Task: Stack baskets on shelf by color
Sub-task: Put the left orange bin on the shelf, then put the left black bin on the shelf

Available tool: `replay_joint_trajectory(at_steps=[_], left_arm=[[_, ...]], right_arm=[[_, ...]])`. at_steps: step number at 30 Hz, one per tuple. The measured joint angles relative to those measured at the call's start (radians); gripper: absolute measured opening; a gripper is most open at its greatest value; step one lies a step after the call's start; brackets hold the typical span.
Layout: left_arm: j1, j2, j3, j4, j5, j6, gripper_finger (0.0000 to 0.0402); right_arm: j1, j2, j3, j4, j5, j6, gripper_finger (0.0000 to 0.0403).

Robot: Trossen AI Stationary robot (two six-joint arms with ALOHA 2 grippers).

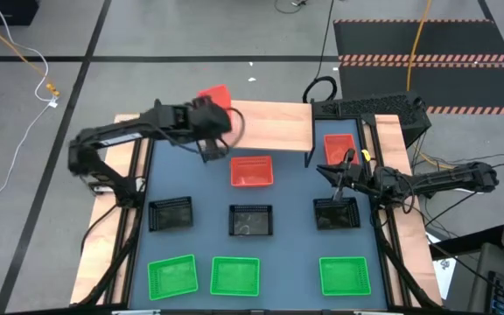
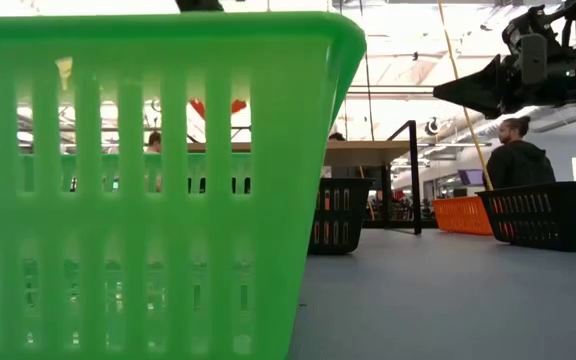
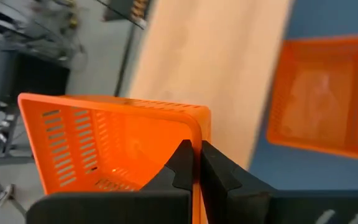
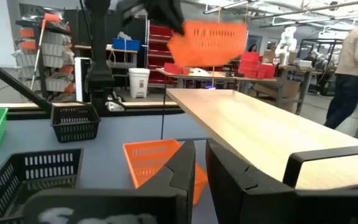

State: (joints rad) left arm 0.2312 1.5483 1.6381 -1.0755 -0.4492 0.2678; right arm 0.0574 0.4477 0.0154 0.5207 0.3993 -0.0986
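My left gripper (image 1: 219,112) is shut on a red basket (image 1: 214,94) and holds it in the air over the left end of the light-wood shelf (image 1: 274,124); the right wrist view shows the basket (image 4: 207,40) tilted. A second red basket (image 1: 251,171) sits on the blue table in front of the shelf, and a third (image 1: 340,149) sits by the shelf's right end. Three black baskets (image 1: 250,220) form the middle row and three green ones (image 1: 234,275) the near row. My right gripper (image 1: 331,173) hovers shut and empty above the right black basket (image 1: 335,213). My left gripper pinches one wall of the red basket at its rim (image 3: 197,146), close to a corner (image 3: 204,113). One finger (image 3: 180,167) is inside the basket and the other (image 3: 221,174) outside. The basket is lifted clear and hangs tilted above the shelf.
A green basket (image 2: 148,180) fills the near left of the low view. People stand in the room beyond the table (image 2: 518,150). Wooden side rails (image 1: 414,219) border the blue table. The shelf top (image 3: 210,68) is bare wood.
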Motion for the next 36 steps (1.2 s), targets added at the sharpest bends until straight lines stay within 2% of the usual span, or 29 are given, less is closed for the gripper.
replay_joint_trajectory(at_steps=[6,13,18,24,31,36], left_arm=[[-0.011,0.102,0.006,-0.079,0.000,-0.044,0.0009],[-0.006,0.152,0.007,-0.093,0.004,-0.084,0.0011],[-0.006,0.151,0.007,-0.094,0.012,-0.090,0.0042],[-0.006,0.151,0.007,-0.089,0.042,-0.047,0.0083],[-0.006,0.127,0.006,0.021,0.040,-0.034,0.0117],[-0.015,0.065,0.006,0.199,0.071,-0.009,0.0122]], right_arm=[[0.000,0.000,0.000,0.000,-0.002,0.005,0.0032],[0.000,0.000,0.000,0.001,-0.002,0.015,0.0032],[0.000,0.000,0.000,0.015,0.048,0.036,0.0032],[0.002,0.001,0.000,-0.022,0.014,0.170,0.0032],[0.003,0.002,0.000,-0.126,0.017,0.324,0.0032],[0.003,0.013,0.000,-0.155,0.055,0.327,0.0032]])
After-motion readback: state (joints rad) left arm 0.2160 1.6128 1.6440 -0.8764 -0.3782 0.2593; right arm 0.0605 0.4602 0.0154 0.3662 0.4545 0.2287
